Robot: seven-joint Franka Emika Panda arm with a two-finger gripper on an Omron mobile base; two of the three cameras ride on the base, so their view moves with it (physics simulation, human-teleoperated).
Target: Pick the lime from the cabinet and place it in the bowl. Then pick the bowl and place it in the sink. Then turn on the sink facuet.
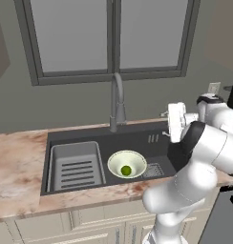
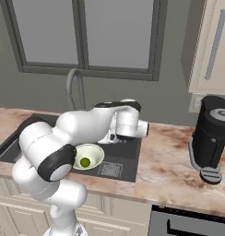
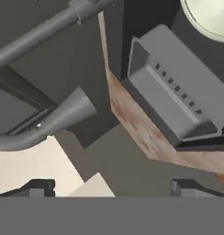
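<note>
Lime (image 1: 125,169) lying in bowl (image 1: 127,163), bowl sitting in sink (image 1: 156,143) beside tray (image 1: 75,164). Jaws standing wide open, holding nothing, hanging above sink's right end. Tap (image 1: 117,102) remaining to turn on.

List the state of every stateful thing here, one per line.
Lime: in the bowl.
Bowl: upright in the sink.
Sink: holds tray and bowl.
Faucet: no water running.
Gripper: open, empty, tips pointed towards the faucet.
Cabinet: shut.
</note>
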